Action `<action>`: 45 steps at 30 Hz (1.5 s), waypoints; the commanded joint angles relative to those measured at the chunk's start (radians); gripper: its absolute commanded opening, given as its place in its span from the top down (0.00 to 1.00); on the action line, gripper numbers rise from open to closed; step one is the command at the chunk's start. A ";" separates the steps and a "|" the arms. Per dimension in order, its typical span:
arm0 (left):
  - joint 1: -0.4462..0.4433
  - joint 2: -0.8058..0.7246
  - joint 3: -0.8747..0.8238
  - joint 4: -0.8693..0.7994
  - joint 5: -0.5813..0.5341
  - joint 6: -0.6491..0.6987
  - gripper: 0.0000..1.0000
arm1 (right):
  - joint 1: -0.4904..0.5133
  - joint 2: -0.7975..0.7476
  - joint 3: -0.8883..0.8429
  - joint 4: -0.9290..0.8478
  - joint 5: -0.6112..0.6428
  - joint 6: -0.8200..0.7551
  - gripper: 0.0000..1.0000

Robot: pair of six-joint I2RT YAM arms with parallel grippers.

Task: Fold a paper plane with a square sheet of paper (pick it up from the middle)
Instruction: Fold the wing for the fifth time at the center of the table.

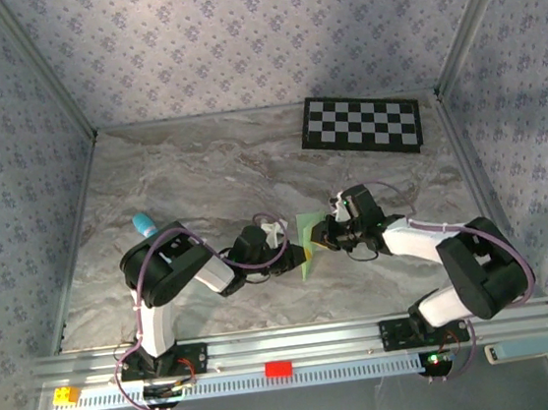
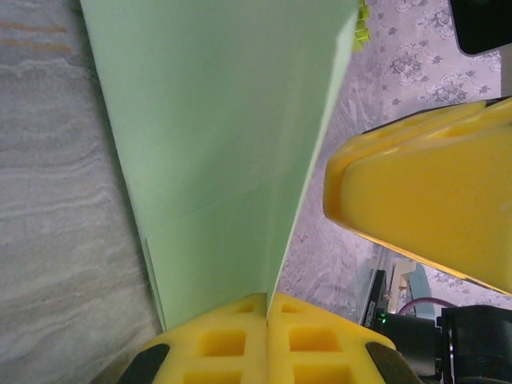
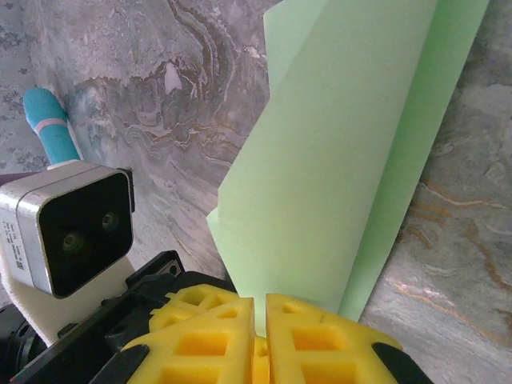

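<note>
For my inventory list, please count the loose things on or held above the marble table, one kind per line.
green paper sheet, folded: 1
cyan-blue stick: 1
black-and-white checkerboard: 1
Total: 3

**Folded sheet of paper [image 1: 307, 233] held up by my left gripper, front middle of the table [image 1: 200, 164].**
My left gripper [image 1: 300, 255] pinches the sheet's edge from the left and my right gripper [image 1: 321, 243] is still closing from the right, fingertips near each other. The checkerboard [image 1: 362, 124] lies flat far behind, toward the right. The small stick [image 1: 144, 224] lies well to the left, just behind my left arm.
</note>
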 commanded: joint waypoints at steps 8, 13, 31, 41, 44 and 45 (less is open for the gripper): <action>0.004 0.054 -0.033 0.013 -0.013 -0.059 1.00 | -0.030 0.052 0.036 0.078 -0.066 -0.009 0.89; 0.005 0.057 -0.040 0.013 -0.023 -0.082 1.00 | -0.041 0.093 0.054 0.094 -0.087 -0.009 0.90; 0.005 0.068 -0.040 -0.071 -0.049 -0.141 1.00 | -0.064 0.186 0.065 0.144 -0.112 -0.009 0.91; 0.006 0.082 -0.042 -0.095 -0.055 -0.157 1.00 | -0.067 0.222 0.079 0.151 -0.121 -0.017 0.91; 0.006 0.082 -0.042 -0.113 -0.061 -0.157 1.00 | -0.068 0.234 0.080 0.154 -0.120 -0.020 0.91; 0.006 0.082 -0.040 -0.124 -0.063 -0.157 1.00 | -0.068 0.238 0.082 0.155 -0.123 -0.020 0.91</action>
